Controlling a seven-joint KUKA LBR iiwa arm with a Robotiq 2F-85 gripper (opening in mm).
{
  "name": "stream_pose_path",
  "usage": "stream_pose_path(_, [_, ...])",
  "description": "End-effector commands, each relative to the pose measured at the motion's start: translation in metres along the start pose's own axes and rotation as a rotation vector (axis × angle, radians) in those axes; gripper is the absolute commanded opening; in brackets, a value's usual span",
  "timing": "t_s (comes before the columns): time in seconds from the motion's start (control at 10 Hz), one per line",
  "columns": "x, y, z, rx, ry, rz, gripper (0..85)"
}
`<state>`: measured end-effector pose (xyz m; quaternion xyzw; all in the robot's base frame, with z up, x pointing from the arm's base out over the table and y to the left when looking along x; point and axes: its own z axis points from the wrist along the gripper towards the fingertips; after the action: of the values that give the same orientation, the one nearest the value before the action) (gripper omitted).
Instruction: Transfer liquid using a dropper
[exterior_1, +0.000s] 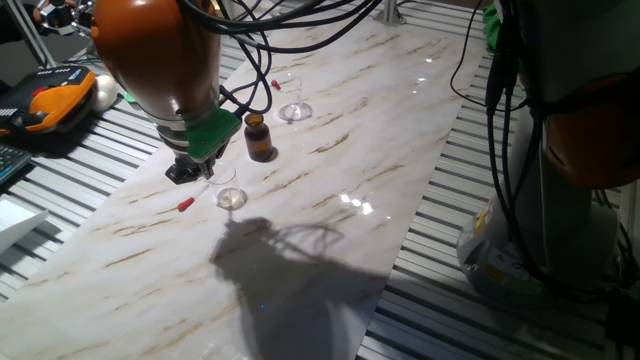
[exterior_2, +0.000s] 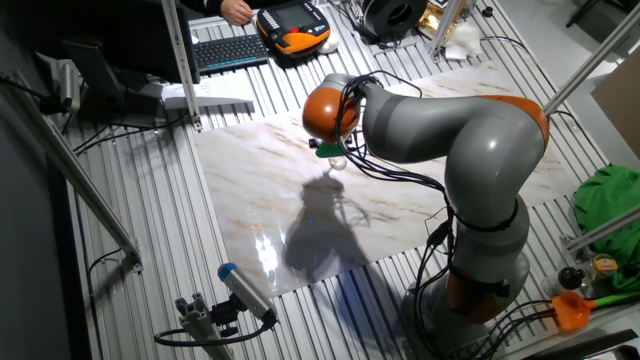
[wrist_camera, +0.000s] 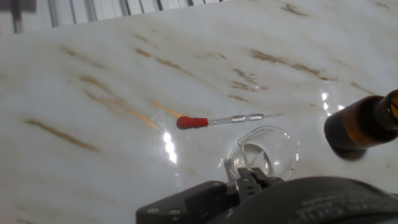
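A glass dropper (wrist_camera: 227, 119) with a red bulb lies flat on the marble table (wrist_camera: 124, 74) — bulb left, tip right in the hand view. Just beside it stands a small clear glass dish (wrist_camera: 264, 155); a brown bottle (wrist_camera: 364, 124) stands upright nearby — uncapped.

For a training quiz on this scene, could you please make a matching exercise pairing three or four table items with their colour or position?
Things:
1. Squat brown glass bottle
2. Thin glass dropper with red rubber bulb
3. Small clear glass dish nearest the arm
4. Second clear glass dish

Descriptions:
A. Lies flat on the marble
B. Farthest along the table, beyond the bottle
C. Amber, standing upright
D. Just beside the gripper

Pairs: 1-C, 2-A, 3-D, 4-B
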<state>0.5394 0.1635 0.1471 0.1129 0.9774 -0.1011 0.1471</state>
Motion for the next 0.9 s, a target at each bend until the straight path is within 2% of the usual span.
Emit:
stream_pose_path(0.0, [0.0,0.0,0.0,0.002,0.0,-0.001,0.0])
stream_pose_path(0.8, [0.0,0.0,0.0,0.014,-0.007,-0.014,0.0])
